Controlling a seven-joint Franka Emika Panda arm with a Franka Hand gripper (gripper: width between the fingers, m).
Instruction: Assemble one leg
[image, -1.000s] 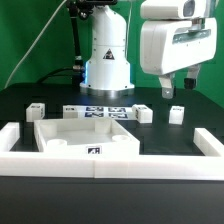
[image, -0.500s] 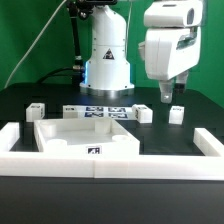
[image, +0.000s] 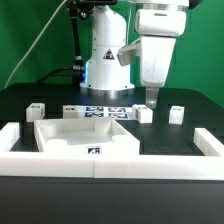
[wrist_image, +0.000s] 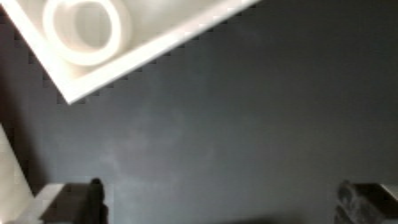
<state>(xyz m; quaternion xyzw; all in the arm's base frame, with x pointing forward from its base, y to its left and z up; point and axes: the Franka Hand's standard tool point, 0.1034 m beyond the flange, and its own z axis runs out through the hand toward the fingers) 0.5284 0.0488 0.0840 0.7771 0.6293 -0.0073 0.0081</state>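
Observation:
Four small white legs stand on the black table: two at the exterior view's left (image: 36, 109), one in the middle (image: 144, 114) and one at the right (image: 177, 115). The large white tray-like part (image: 85, 135) lies in front of them. My gripper (image: 152, 97) hangs just above and slightly behind the middle leg, without touching it. In the wrist view my gripper (wrist_image: 222, 205) is open and empty, with the fingers (wrist_image: 80, 200) wide apart over bare black table. A corner of the tray-like part (wrist_image: 151, 45) with a round hole shows there; no leg shows.
The marker board (image: 100, 112) lies behind the tray-like part, in front of the robot base (image: 107, 55). A white fence (image: 120, 162) runs along the front with raised ends at both sides. A green backdrop stands behind.
My gripper has moved to the exterior view's left, from above the right leg to above the middle leg, and has turned about its axis. The parts have not moved.

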